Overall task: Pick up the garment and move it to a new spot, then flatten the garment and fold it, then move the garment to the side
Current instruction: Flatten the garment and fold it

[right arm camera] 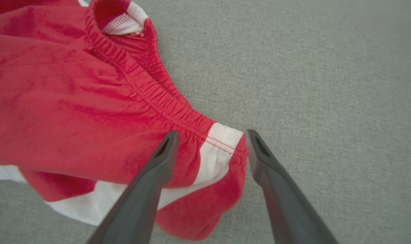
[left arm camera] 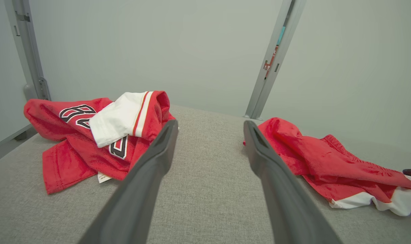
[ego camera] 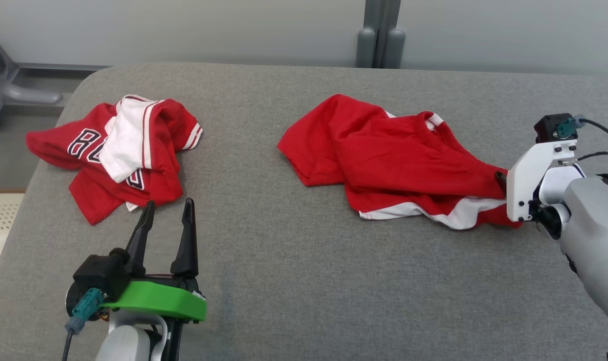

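The garment (ego camera: 394, 155) is a pair of red shorts with white side stripes and an elastic waistband, lying crumpled on the grey padded surface right of centre. My right gripper (right arm camera: 210, 135) is open at the shorts' right end, its fingers standing apart on either side of the waistband corner (right arm camera: 222, 135) with the white stripe, gripping nothing. In the head view the right gripper (ego camera: 502, 183) is mostly hidden behind its white wrist mount. My left gripper (ego camera: 168, 205) is open and empty at the lower left, fingers pointing at the far side; its own wrist view shows the left gripper (left arm camera: 209, 125) over the bare grey surface.
A second garment, a red jersey (ego camera: 118, 150) with white sleeve and dark numbers, lies bunched at the left, just beyond my left fingertips. The grey surface (ego camera: 284, 250) ends at a rounded far-left corner. A wall and a grey post (ego camera: 379, 35) stand behind it.
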Motion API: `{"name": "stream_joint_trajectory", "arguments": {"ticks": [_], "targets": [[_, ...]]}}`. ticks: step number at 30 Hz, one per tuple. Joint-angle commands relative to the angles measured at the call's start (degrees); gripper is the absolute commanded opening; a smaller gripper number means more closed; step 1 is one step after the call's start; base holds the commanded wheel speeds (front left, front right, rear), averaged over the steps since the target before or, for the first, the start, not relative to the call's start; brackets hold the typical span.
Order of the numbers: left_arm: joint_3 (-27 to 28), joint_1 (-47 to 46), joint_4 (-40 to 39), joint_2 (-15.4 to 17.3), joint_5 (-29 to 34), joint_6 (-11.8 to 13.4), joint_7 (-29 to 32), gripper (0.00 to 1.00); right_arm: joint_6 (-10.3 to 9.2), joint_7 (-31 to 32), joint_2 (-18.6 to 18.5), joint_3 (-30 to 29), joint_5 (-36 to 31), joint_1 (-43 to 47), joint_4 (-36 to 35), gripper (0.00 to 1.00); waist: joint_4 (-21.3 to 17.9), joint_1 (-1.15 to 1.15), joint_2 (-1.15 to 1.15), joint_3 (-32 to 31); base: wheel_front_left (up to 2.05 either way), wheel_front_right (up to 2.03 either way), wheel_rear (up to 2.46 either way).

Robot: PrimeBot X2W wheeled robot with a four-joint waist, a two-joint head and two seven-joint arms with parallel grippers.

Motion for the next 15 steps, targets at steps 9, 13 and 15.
{"name": "stream_joint_trajectory", "arguments": {"ticks": [9, 13, 15], "targets": [[0.7, -2.0, -1.3, 1.2, -0.5, 0.0, 0.0, 1.0, -0.07, 6.3, -4.9, 2.2, 3.3, 2.6, -5.5, 1.0, 4.5, 0.0, 0.0, 4.9, 0.0, 0.0, 0.0], [0.9, -2.2, -1.4, 1.3, -0.6, 0.3, 0.0, 1.0, -0.07, 8.0, -6.3, 2.7, 4.1, 3.3, -6.3, 0.0, 4.5, 0.0, 0.0, 5.3, 0.0, 0.0, 0.0], [0.9, -2.3, -1.3, 1.2, -0.6, 0.4, 0.0, 1.0, -0.07, 7.7, -6.8, 2.6, 4.1, 3.7, -6.1, 0.0, 4.3, 0.0, 0.0, 5.3, 0.0, 0.0, 0.0]]}}
